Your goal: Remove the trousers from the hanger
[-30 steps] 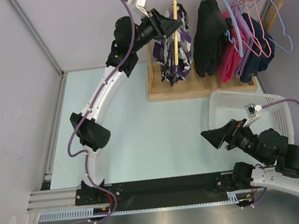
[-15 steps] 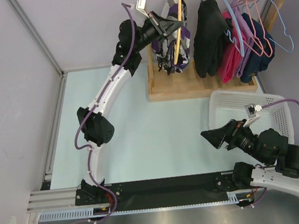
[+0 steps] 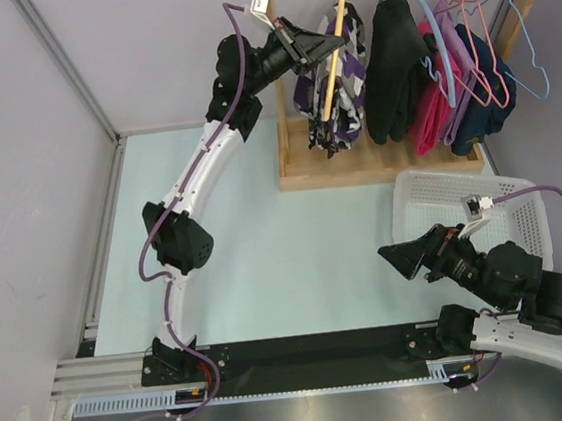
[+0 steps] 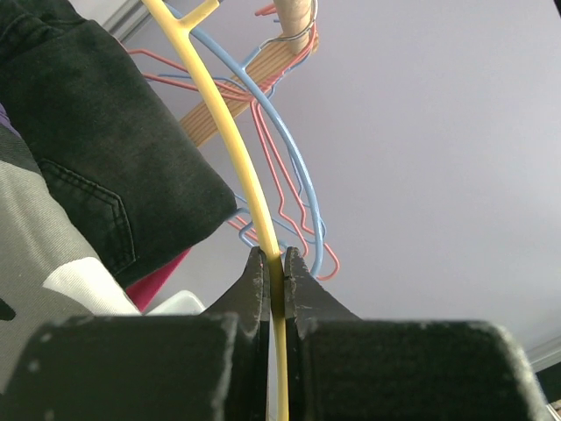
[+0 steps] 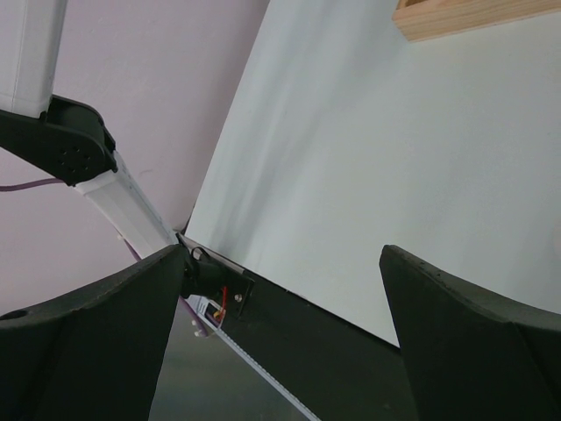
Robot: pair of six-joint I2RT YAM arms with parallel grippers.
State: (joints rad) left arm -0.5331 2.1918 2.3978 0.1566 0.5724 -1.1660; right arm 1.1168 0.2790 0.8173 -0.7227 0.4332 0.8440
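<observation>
The trousers [image 3: 334, 89], patterned purple, grey, white and black, hang from a yellow hanger [image 3: 333, 54] on the wooden rail at the top middle. My left gripper [image 3: 329, 47] reaches in from the left and is shut on the yellow hanger [image 4: 238, 158]; in the left wrist view the rod runs up between the closed fingertips of the left gripper [image 4: 276, 256]. A grey and white part of the trousers [image 4: 44, 254] shows at lower left. My right gripper [image 3: 388, 254] hovers open over the table at lower right, and the right gripper [image 5: 280, 254] has nothing between its fingers.
The wooden rack base [image 3: 377, 168] stands at the back. Beside the trousers hang a black garment [image 3: 396, 58], a pink one [image 3: 430, 99] and a navy one [image 3: 484, 89], plus empty blue and pink hangers [image 3: 514, 35]. A white basket [image 3: 430, 190] sits at right.
My left gripper has closed on the yellow hanger, and the hanger with the trousers has shifted slightly right along the rail. The right arm has not moved.
</observation>
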